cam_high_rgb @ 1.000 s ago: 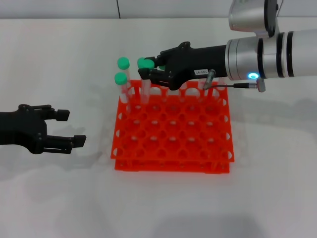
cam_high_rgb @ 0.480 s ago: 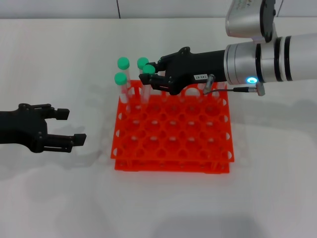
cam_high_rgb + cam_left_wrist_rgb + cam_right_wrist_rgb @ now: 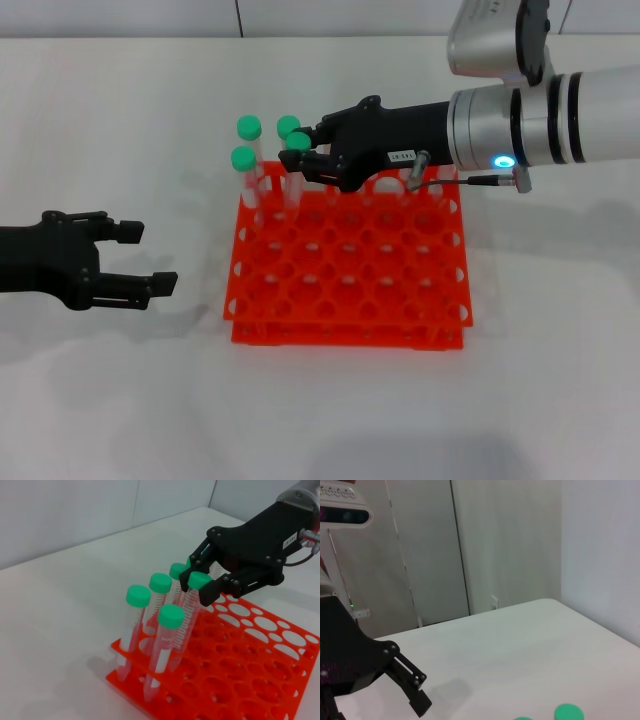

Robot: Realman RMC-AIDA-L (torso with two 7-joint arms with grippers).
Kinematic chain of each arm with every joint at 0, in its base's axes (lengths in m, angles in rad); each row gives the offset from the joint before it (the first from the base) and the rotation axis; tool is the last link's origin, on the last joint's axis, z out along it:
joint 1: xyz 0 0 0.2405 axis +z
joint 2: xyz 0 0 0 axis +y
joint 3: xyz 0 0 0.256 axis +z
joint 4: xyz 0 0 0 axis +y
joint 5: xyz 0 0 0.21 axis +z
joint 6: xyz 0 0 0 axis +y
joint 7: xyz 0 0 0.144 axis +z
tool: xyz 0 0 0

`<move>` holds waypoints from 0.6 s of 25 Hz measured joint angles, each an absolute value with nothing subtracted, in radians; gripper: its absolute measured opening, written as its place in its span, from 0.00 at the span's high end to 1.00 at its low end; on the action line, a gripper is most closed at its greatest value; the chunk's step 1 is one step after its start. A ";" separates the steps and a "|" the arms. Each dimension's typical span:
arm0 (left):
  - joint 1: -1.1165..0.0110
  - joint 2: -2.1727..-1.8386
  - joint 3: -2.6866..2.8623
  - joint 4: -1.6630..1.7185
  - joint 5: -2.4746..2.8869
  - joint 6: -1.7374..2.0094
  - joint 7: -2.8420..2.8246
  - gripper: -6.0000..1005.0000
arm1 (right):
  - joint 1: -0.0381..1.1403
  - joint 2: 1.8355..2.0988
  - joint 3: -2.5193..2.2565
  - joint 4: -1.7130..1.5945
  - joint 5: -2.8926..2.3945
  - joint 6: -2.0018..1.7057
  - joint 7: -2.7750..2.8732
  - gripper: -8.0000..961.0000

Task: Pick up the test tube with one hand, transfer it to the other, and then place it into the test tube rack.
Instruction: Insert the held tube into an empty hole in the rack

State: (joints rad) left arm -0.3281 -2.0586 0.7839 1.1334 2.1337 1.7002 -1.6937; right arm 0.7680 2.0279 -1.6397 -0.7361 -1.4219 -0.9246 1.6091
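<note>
Tube (image 3: 297, 165) stands in the rack's (image 3: 348, 262) far-left corner, my right gripper (image 3: 303, 160) closed around it just under the cap to seat it upright; my left gripper (image 3: 140, 258) waits open beside the rack.

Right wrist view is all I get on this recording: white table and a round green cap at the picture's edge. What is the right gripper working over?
Observer: The black right gripper with the white label is over the far left corner of the bright orange-red plastic grid rack, at a slender clear test tube with a green cap.
Reviewer: Is that tube in the rack?
Observer: Yes, its lower end sits in a rack hole, next to other green-capped tubes.
Reviewer: And the left arm?
Observer: The plain black left gripper hangs open and empty above the white table, to the left of the rack.
</note>
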 joint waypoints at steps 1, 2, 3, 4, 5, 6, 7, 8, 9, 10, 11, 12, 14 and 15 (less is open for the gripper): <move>-0.328 -2.059 0.784 1.133 2.134 1.699 -1.694 0.11 | 0.768 2.028 -1.641 -0.736 -1.422 -0.923 1.609 0.72; -0.328 -2.059 0.784 1.133 2.134 1.697 -1.693 0.11 | 0.768 2.028 -1.644 -0.736 -1.422 -0.922 1.610 0.72; -0.328 -2.059 0.784 1.132 2.134 1.697 -1.693 0.11 | 0.768 2.028 -1.647 -0.735 -1.422 -0.920 1.610 0.72; -0.328 -2.060 0.784 1.132 2.134 1.696 -1.691 0.11 | 0.768 2.028 -1.649 -0.734 -1.422 -0.918 1.611 0.72; -0.328 -2.060 0.784 1.132 2.134 1.696 -1.690 0.11 | 0.768 2.028 -1.650 -0.733 -1.422 -0.918 1.611 0.72; -0.328 -2.060 0.784 1.132 2.134 1.696 -1.689 0.11 | 0.768 2.028 -1.650 -0.732 -1.422 -0.917 1.611 0.72; -0.328 -2.060 0.784 1.132 2.134 1.695 -1.688 0.11 | 0.769 2.028 -1.650 -0.730 -1.422 -0.917 1.611 0.72; -0.328 -2.060 0.784 1.132 2.134 1.695 -1.688 0.11 | 0.770 2.028 -1.650 -0.728 -1.422 -0.917 1.611 0.72; -0.328 -2.061 0.784 1.132 2.134 1.695 -1.687 0.11 | 0.771 2.028 -1.650 -0.726 -1.422 -0.917 1.611 0.72; -0.328 -2.061 0.784 1.132 2.134 1.695 -1.687 0.11 | 0.771 2.028 -1.651 -0.725 -1.422 -0.917 1.611 0.72; -0.328 -2.061 0.784 1.131 2.134 1.695 -1.687 0.11 | 0.772 2.028 -1.651 -0.725 -1.422 -0.917 1.611 0.72; -0.328 -2.062 0.784 1.131 2.134 1.695 -1.687 0.11 | 0.772 2.028 -1.651 -0.724 -1.422 -0.917 1.611 0.72; -0.328 -2.062 0.784 1.131 2.134 1.695 -1.687 0.11 | 0.772 2.028 -1.651 -0.724 -1.422 -0.917 1.611 0.72; -0.328 -2.062 0.784 1.131 2.134 1.695 -1.687 0.11 | 0.772 2.028 -1.651 -0.724 -1.422 -0.917 1.611 0.72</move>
State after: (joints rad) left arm -0.3283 -2.0618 0.7839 1.1306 2.1337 1.6950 -1.6873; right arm 0.7717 2.0279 -1.6506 -0.7241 -1.4220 -0.9170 1.6107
